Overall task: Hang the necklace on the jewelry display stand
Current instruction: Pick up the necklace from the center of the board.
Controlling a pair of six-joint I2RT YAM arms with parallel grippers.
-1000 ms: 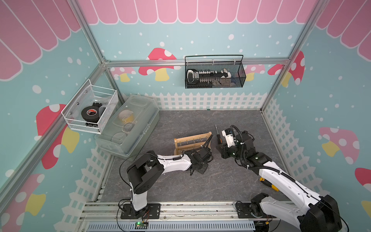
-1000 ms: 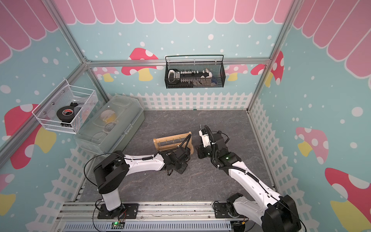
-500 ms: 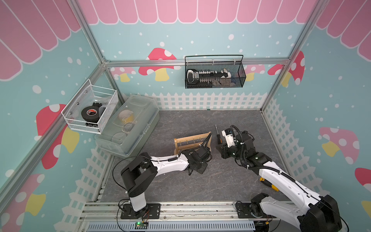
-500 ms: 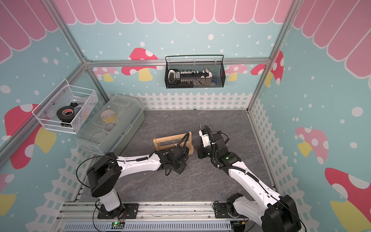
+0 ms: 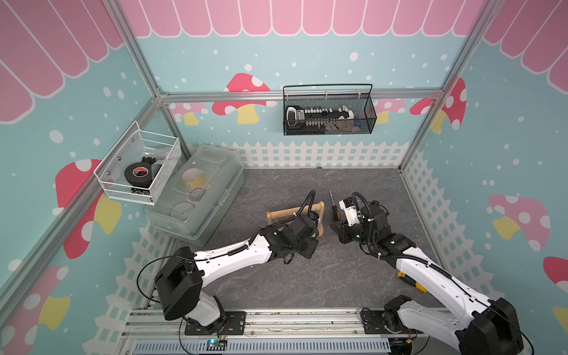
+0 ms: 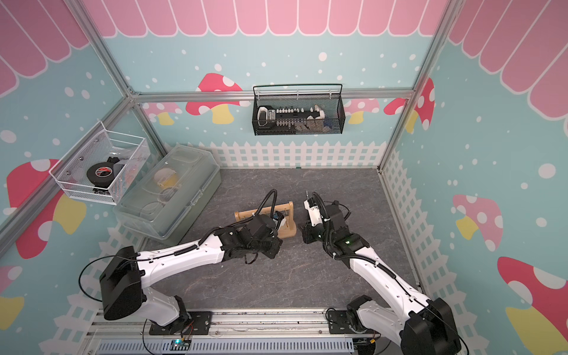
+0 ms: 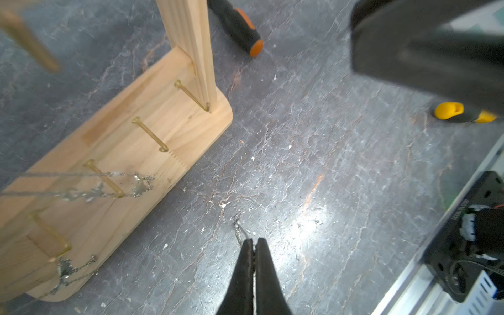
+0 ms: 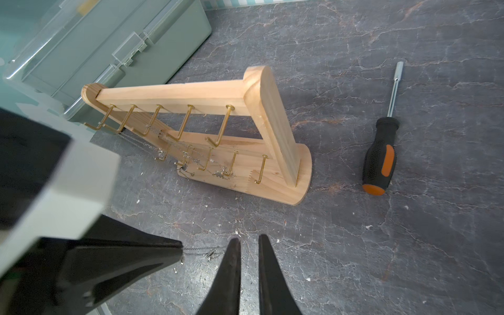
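The jewelry display stand (image 8: 174, 95) is light wood with gold pegs and stands mid-table in both top views (image 5: 278, 215) (image 6: 246, 215). Silver chains hang on its pegs (image 7: 109, 188). My left gripper (image 7: 255, 240) is shut on the necklace (image 7: 237, 229), a thin silver chain, well above the table just in front of the stand's base (image 7: 152, 128). In the right wrist view the necklace (image 8: 201, 252) runs from the left fingertips (image 8: 178, 252) to beside my right gripper (image 8: 249, 237). The right jaws stand slightly apart with nothing between them.
A black-and-orange screwdriver (image 8: 379, 158) lies right of the stand. A yellow-and-black tool (image 7: 450, 111) lies by the right arm. A clear lidded box (image 5: 196, 193) sits at the back left. A white wire basket (image 5: 138, 172) and a black mesh basket (image 5: 329, 113) hang on the walls.
The left arm's elbow has swung to the left while its gripper has risen by the stand. The right arm has not moved.
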